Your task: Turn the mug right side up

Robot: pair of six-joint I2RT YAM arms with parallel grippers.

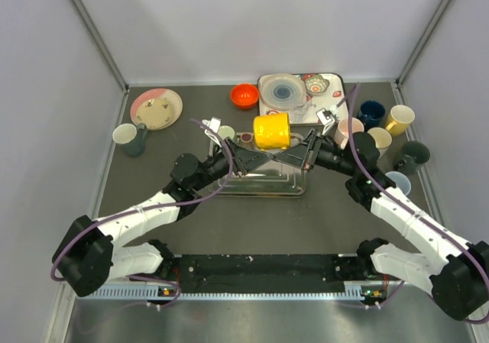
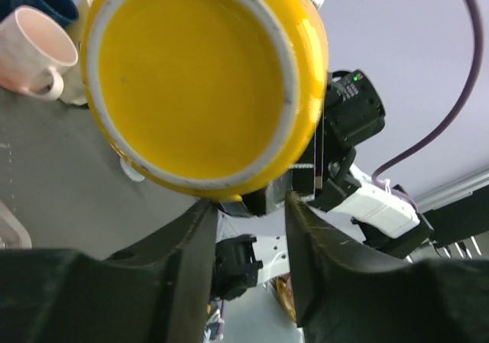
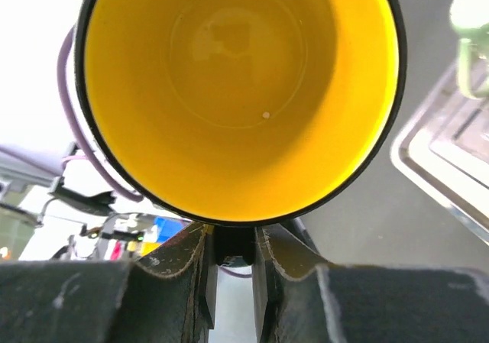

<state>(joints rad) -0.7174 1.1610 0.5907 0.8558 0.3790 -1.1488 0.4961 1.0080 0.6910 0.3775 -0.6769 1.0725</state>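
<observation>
Right gripper [image 3: 231, 240]: clamped on glossy yellow ceramic mug [image 3: 241, 91] above jaws, for tipping.
Left gripper [image 2: 250, 209]: parted, base above, holding nothing.

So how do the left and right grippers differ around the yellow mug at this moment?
The left gripper faces the yellow mug's base, while the right gripper faces its open mouth. The left jaws stand apart with an empty gap between them, whereas the right jaws are nearly together, pinching a dark part at the mug's edge. Shared: both meet the mug from opposite sides, with it tipped sideways.
</observation>
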